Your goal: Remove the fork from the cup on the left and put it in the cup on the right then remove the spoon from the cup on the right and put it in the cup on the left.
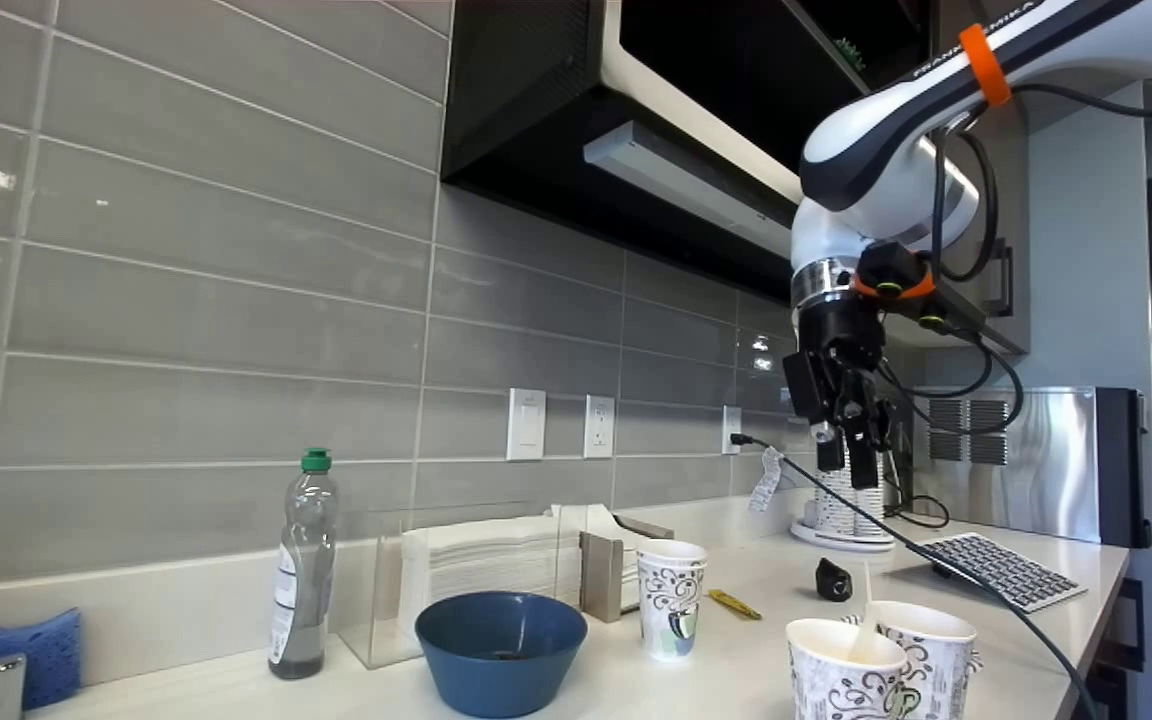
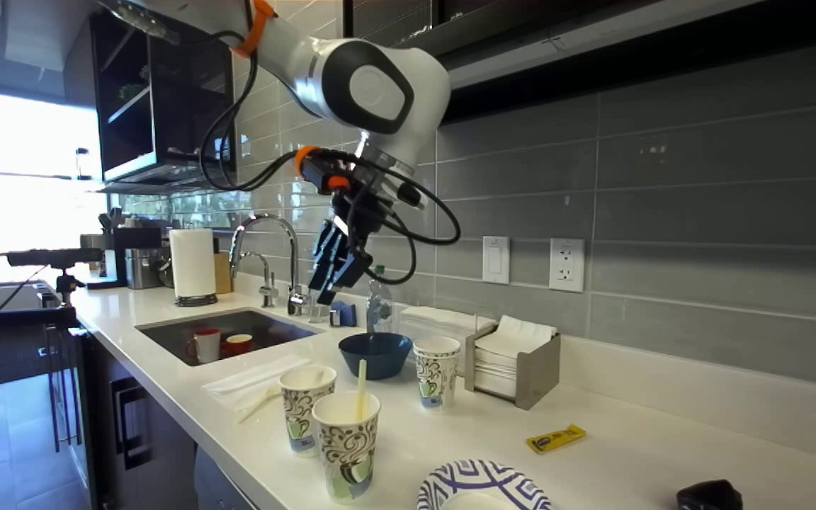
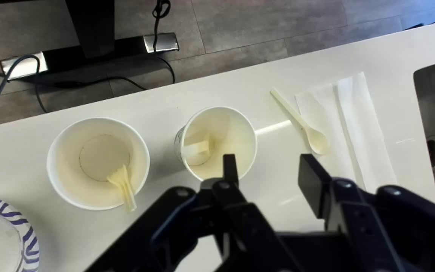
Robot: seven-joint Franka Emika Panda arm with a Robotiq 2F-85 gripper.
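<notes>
Since the fork (image 3: 122, 183) leans in a paper cup (image 3: 70, 162) and the spoon (image 3: 313, 135) lies flat, partly on the napkin (image 3: 361, 132), the claw (image 3: 268, 173), spread and empty, could tip the cup by bumping its rim, or miss the thin spoon by pinching too high.

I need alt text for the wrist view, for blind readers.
Open gripper over a white counter: a fork leans in the picture-left paper cup, another cup beside it holds something pale, and a loose spoon overlaps a napkin.

A fork (image 3: 124, 186) leans in one cup (image 3: 65, 166); beside another cup (image 3: 237, 139), a spoon (image 3: 298, 118) overlaps a napkin (image 3: 359, 124).
</notes>
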